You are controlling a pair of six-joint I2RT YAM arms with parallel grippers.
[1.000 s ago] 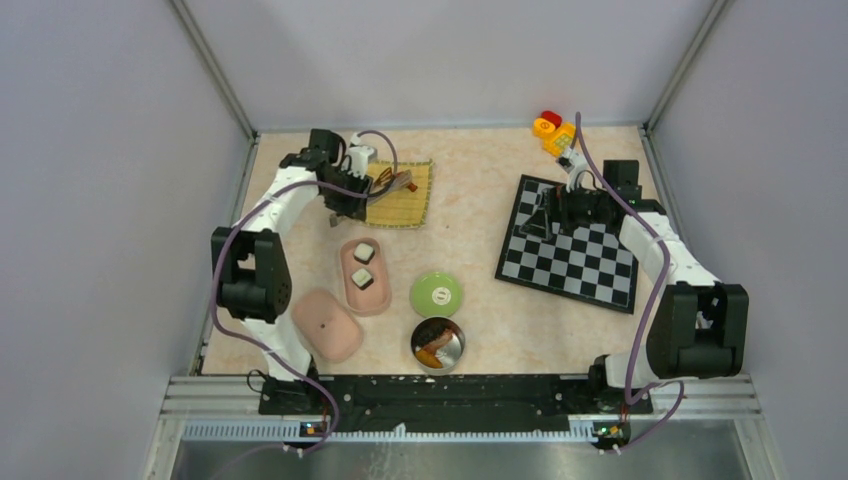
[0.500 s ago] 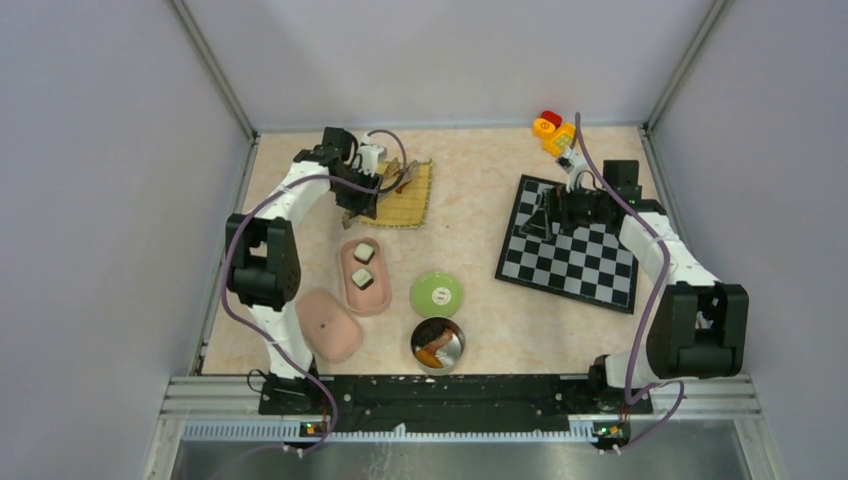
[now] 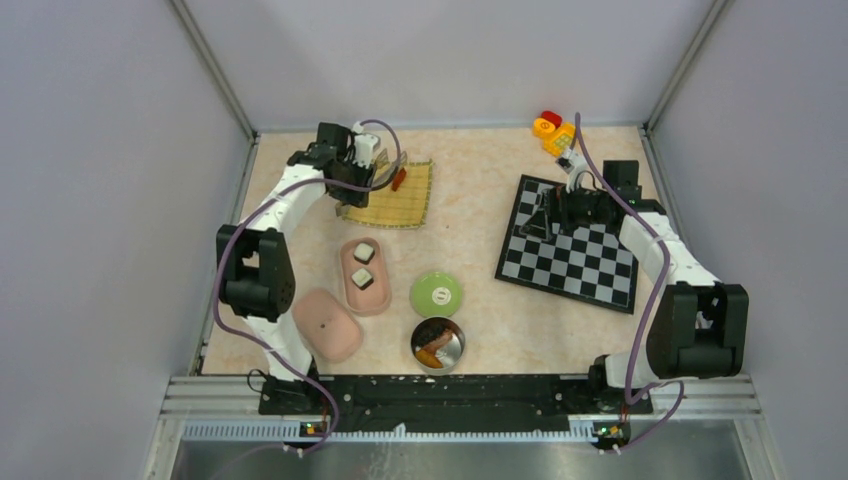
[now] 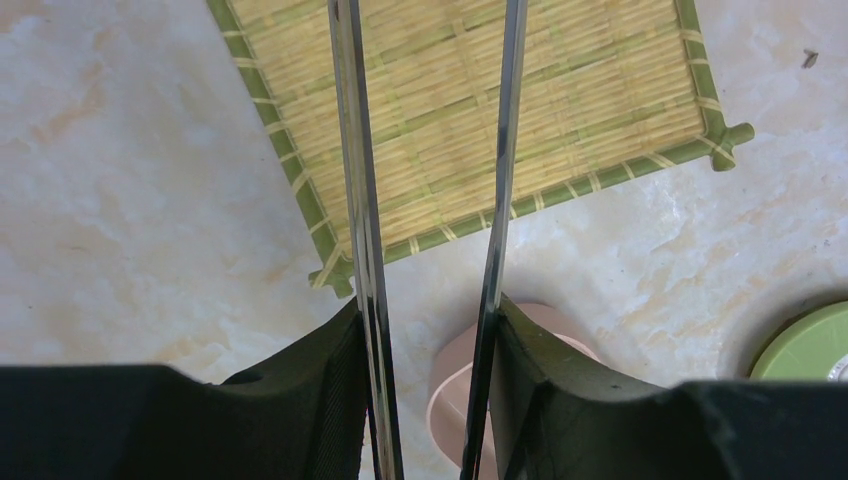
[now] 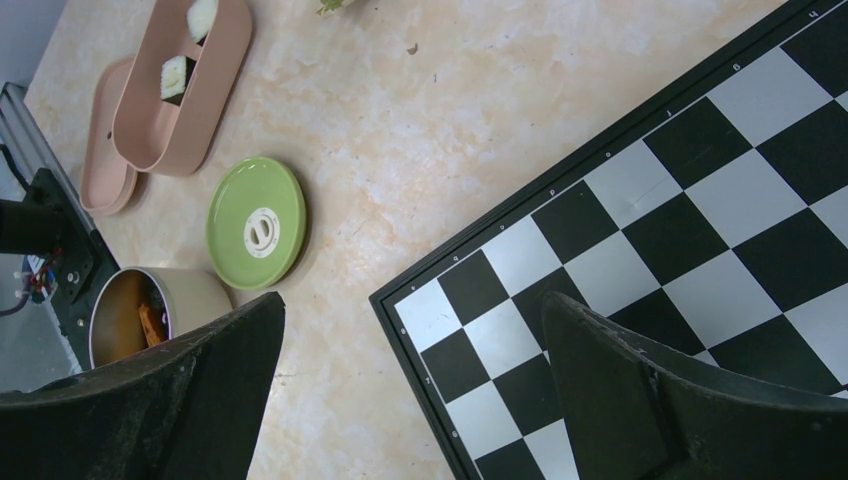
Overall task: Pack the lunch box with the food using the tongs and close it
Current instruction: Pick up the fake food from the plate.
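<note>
So the left fingers (image 4: 310,400) are clamped on the tongs (image 4: 352,180), with both silver arms poking out over the bamboo mat (image 4: 600,90). There's a reddish piece (image 3: 398,178) at the tongs' far end above the mat, but I can't tell if it's actually pinched. The pink lunch box (image 5: 150,130) sits just on the near side of the mat, open, with two sushi rolls (image 5: 178,75) inside. The right fingers (image 5: 170,400) gape wide over the chessboard (image 5: 700,200), well right of the mat.
</note>
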